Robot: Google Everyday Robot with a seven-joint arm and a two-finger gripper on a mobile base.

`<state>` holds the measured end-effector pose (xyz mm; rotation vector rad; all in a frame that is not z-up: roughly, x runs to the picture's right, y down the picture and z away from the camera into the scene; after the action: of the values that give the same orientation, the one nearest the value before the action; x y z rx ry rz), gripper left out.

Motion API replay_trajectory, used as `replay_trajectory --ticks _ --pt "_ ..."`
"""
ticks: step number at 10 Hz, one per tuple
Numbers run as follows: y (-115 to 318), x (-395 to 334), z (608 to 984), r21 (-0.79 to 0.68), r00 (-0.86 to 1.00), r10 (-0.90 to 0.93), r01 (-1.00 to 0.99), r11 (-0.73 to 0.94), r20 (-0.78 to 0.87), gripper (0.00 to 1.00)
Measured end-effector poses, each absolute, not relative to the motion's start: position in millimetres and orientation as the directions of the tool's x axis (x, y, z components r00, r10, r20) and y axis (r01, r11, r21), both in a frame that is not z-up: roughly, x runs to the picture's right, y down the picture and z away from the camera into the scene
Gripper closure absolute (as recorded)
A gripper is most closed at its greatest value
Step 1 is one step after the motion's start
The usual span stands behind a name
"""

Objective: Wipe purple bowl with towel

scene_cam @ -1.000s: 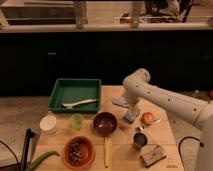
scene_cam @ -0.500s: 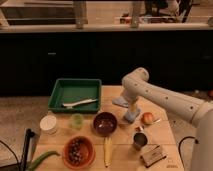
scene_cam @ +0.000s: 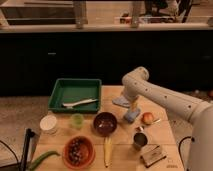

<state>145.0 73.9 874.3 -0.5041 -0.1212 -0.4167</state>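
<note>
In your one camera view, the light wooden table (scene_cam: 162, 131) was crowded. The round, deep, dark purple bowl (scene_cam: 105, 123) sat upright near the middle of it, with a shiny inside. A small pale green cup (scene_cam: 76, 120) stood near it on the left side of your view. A long yellow banana (scene_cam: 107, 150) lay just in front of it, reaching close to the table's front edge. An orange bowl with dark bits inside (scene_cam: 78, 151) sat near the front left. A flat green plastic tray (scene_cam: 75, 92) filled the back left corner.

The thin, pale grey-blue towel (scene_cam: 120, 101) lay flat near the back of the table, behind the purple bowl and a little to its right. Your white robot arm (scene_cam: 165, 97) reached in from the right. The gripper (scene_cam: 133, 105) hung down just beside the towel, above a thick blue sponge block (scene_cam: 131, 116). You could not tell how wide the gripper was spread or whether it held anything.

Some bare wood showed between the purple bowl and the sponge. A round reddish fruit (scene_cam: 147, 118) and a small metal cup (scene_cam: 139, 141) sat to the right of the bowl.
</note>
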Motion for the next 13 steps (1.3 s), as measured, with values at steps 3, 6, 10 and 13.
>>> replay_trajectory --ticks 3,6,10,13 --pt "66.1 136.3 881.6 -0.449 0.927 -0.315 0.375 0.811 0.204 0.2" --pt "61.4 129.5 890.9 -0.464 0.95 -0.246 0.308 0.831 0.191 0.2" --pt "57.1 129.0 903.7 -0.484 0.973 -0.149 0.217 0.848 0.176 0.2" --pt "53.4 127.1 912.1 -0.496 0.983 -0.068 0.146 0.856 0.172 0.2"
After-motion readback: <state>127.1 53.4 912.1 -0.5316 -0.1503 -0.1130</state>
